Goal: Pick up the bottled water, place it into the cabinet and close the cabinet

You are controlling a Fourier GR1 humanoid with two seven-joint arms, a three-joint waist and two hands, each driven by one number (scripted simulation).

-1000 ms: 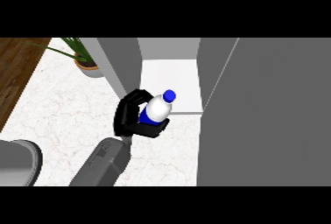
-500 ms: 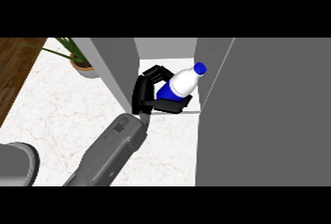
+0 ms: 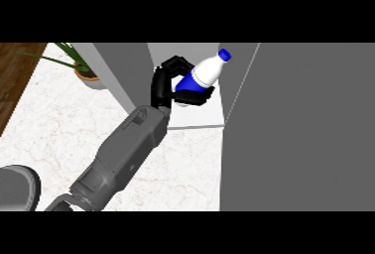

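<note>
The bottled water [image 3: 207,69] is white with a blue cap and a blue label. It hangs tilted, cap toward the upper right, over the white cabinet shelf [image 3: 198,118]. My left hand [image 3: 162,87] is shut on its lower half, with black fingers curled round the label. The grey forearm runs up from the lower left edge. The bottle is inside the cabinet opening, between the grey left wall [image 3: 121,69] and the open cabinet door [image 3: 307,129]. My right hand does not show.
The large grey door panel fills the right side of the view. A potted plant [image 3: 86,74] stands on the marble counter [image 3: 44,134] left of the cabinet. A grey rounded object [image 3: 15,188] sits at the lower left edge.
My left hand has carried the bottle up and away from me, deeper into the cabinet opening. The bottle now leans further toward the right.
</note>
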